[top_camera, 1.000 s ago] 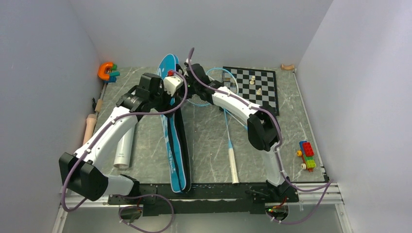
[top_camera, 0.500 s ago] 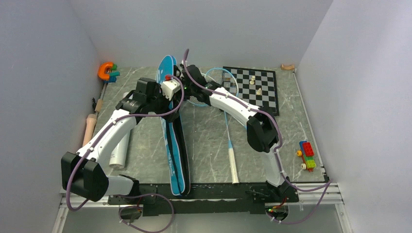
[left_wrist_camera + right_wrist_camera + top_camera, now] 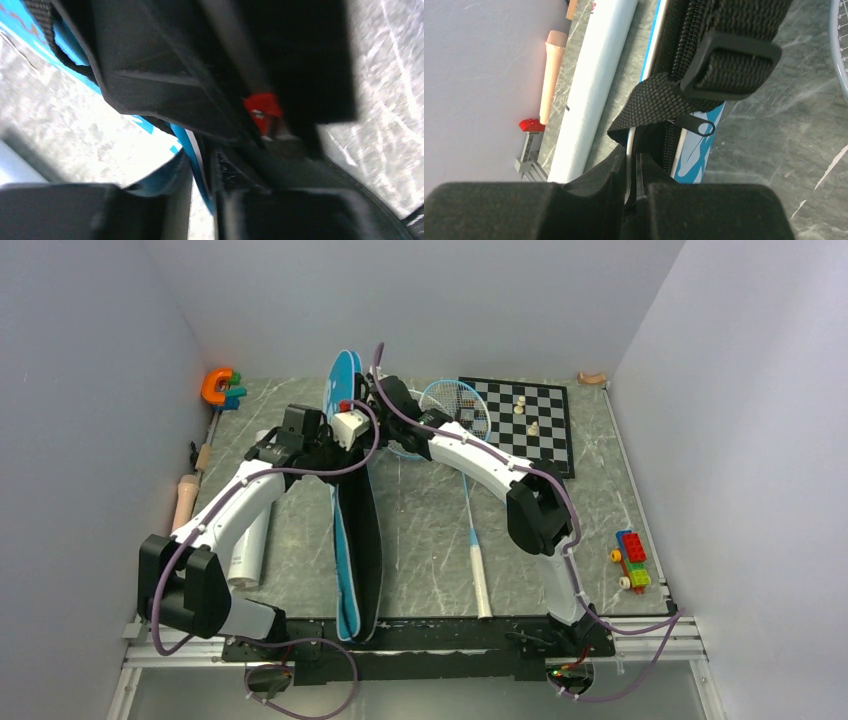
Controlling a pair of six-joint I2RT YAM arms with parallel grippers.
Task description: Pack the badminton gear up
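The long blue bag (image 3: 347, 540) lies down the middle of the bench (image 3: 430, 530). It runs from the near edge to the far side, and its far end sticks up between the two arms.

The left pincer (image 3: 202, 200) is at the left side of the bag's far part. Its wrist picture is blurry. Its two black fingers (image 3: 75, 210) are close together, with the bag's blue edge between them, so it looks like it is pinching the bag.

The right pincer (image 3: 633, 165) is at the right side of the bag, near the far end. Its fingers are almost pressed together and pinch a thin pale edge of the bag. A black strap (image 3: 659, 95) with a black buckle (image 3: 729, 60) hangs just above those fingers.

One racket (image 3: 467, 510) lies flat on the bench to the right of the bag. Its white handle points to the near edge, and its round head is next to the chessboard (image 3: 540, 430).

A white tube (image 3: 250, 550) lies to the left of the bag. Toy bricks (image 3: 630, 560) sit far to the right.
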